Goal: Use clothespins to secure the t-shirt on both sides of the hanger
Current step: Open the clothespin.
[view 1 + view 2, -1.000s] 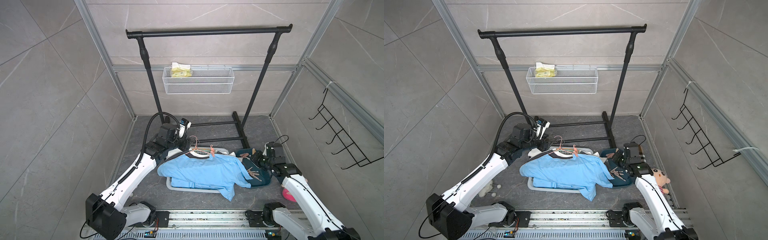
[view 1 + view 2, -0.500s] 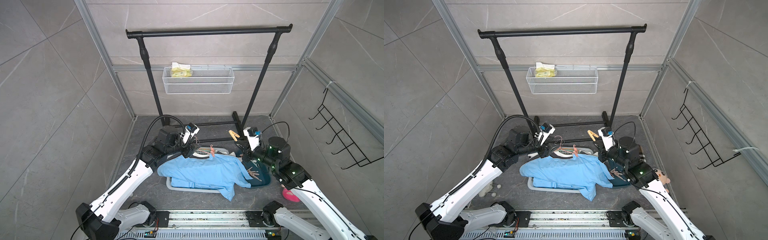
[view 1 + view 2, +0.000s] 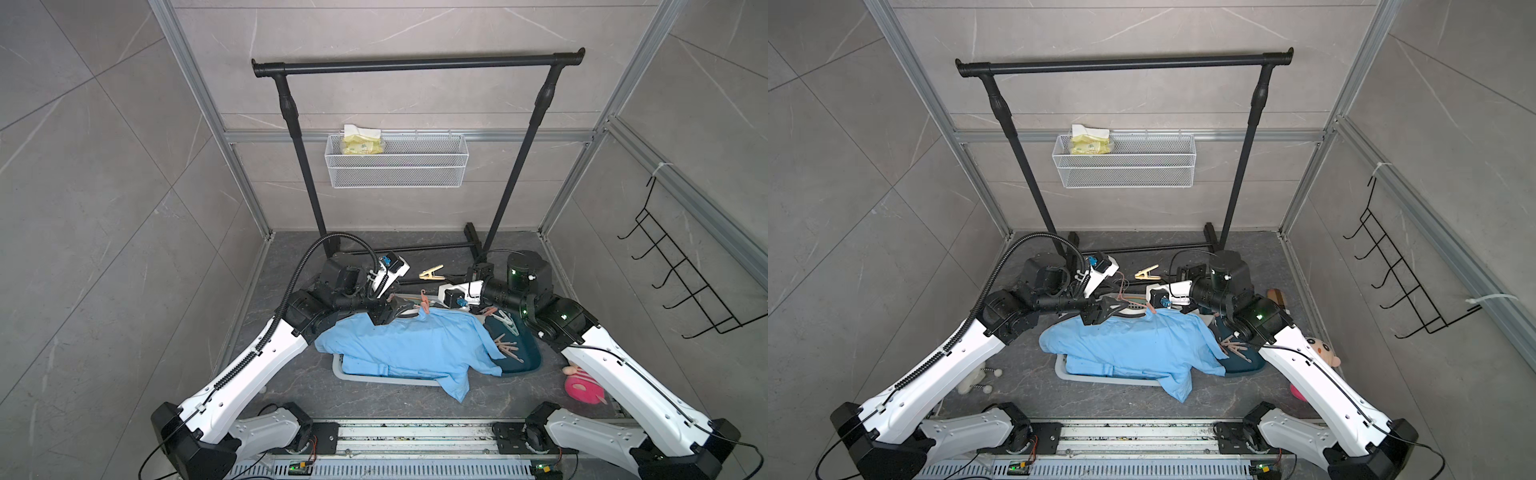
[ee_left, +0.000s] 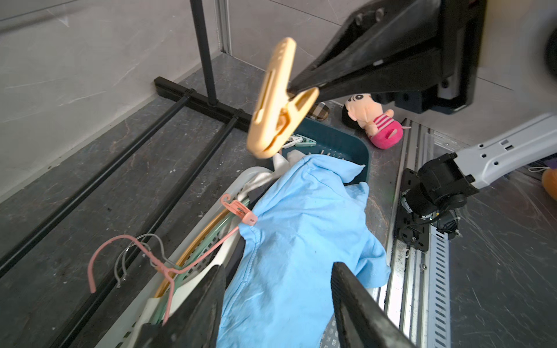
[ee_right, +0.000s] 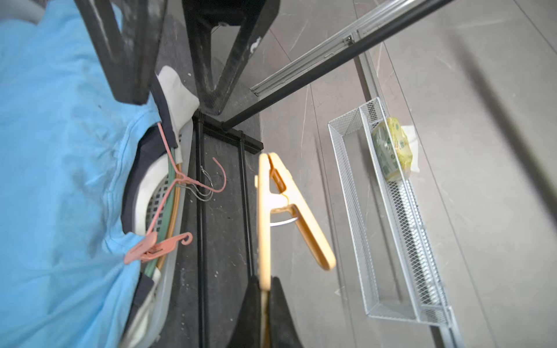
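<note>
Right gripper [image 5: 264, 289] is clamped on one handle leg of a tan clothespin [image 5: 283, 211]. The pin is in the air just past the t-shirt's collar edge, clear of the fabric, mouth shut and pointing away from the gripper. Left gripper [image 4: 277, 266] has its jaws apart with nothing gripped. It sits at the collar end of the t-shirt [image 3: 415, 345], both fingertips in the air above the blue fabric by the neck.

Near to far:
- t-shirt is light blue and rumpled, lying over a white basket [image 3: 345, 372] on the surface, with a corner spilling past the near rim.
- dark teal tray [image 3: 530, 361] touches the t-shirt's right side and holds loose clothespins [image 3: 507, 347], wooden and pale.
- plush doll [image 4: 373, 126] lies further right of the t-shirt.
- pink hanger [image 4: 168, 265] runs in under the t-shirt's collar, hook sticking out beyond it.
- pink clothespin [image 4: 241, 212] is clipped on the t-shirt just right of the collar, where the hanger arm enters.
- black garment rack [image 3: 415, 64] stands beyond the t-shirt, with a wire basket [image 3: 395, 166] on the wall behind it.
</note>
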### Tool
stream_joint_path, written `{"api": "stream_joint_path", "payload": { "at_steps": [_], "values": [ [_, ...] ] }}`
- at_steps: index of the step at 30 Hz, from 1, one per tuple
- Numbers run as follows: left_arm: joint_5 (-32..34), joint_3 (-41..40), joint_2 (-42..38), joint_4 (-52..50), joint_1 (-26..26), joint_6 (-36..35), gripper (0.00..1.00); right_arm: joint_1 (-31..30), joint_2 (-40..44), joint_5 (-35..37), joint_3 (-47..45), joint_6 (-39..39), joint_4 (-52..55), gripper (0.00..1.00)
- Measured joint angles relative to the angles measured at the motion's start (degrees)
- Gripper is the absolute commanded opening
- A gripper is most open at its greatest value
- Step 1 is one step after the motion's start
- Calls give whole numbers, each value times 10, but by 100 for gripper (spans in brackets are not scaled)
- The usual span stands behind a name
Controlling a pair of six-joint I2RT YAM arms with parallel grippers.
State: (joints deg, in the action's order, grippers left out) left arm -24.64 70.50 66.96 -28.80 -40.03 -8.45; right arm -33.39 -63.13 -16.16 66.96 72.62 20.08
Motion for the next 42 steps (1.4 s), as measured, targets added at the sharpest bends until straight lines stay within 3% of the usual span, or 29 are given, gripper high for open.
{"api": "stream_joint_path", "payload": {
  "at_steps": [5, 13, 18, 24, 25, 26, 27, 33, 34, 35, 40, 42],
  "values": [
    [0, 2, 4, 1, -12, 5, 58, -11, -4, -14, 13, 96, 4, 0],
    [0, 20, 26, 3, -18, 23, 54, -28, -4, -33, 14, 163, 29, 0],
    [-8, 20, 29, 7, -26, 33, 40, -50, -4, -33, 14, 187, 34, 0],
    [-26, 20, 29, 4, -33, 41, 6, -65, -4, -20, 14, 208, 38, 0],
    [-25, 20, 28, 5, -34, 39, 2, -65, -4, -18, 14, 209, 39, 4],
    [-26, 20, 28, 5, -34, 41, 1, -66, -4, -16, 14, 207, 38, 21],
    [-25, 20, 28, 5, -34, 41, 0, -67, -4, -12, 15, 196, 39, 30],
    [29, 12, 16, 21, -35, 33, 0, -75, 7, 43, 50, 69, 73, 56],
    [45, 7, 10, 25, -35, 27, 0, -75, 20, 55, 48, 36, 73, 72],
    [62, 0, 3, 30, -35, 20, 0, -75, 36, 66, 46, -8, 71, 96],
    [148, -43, -28, 70, -35, -27, 0, -75, 78, 112, 89, -355, 99, 98],
    [174, -64, -39, 92, -35, -43, 0, -75, 53, 115, 147, -502, 133, 93]
  ]
}}
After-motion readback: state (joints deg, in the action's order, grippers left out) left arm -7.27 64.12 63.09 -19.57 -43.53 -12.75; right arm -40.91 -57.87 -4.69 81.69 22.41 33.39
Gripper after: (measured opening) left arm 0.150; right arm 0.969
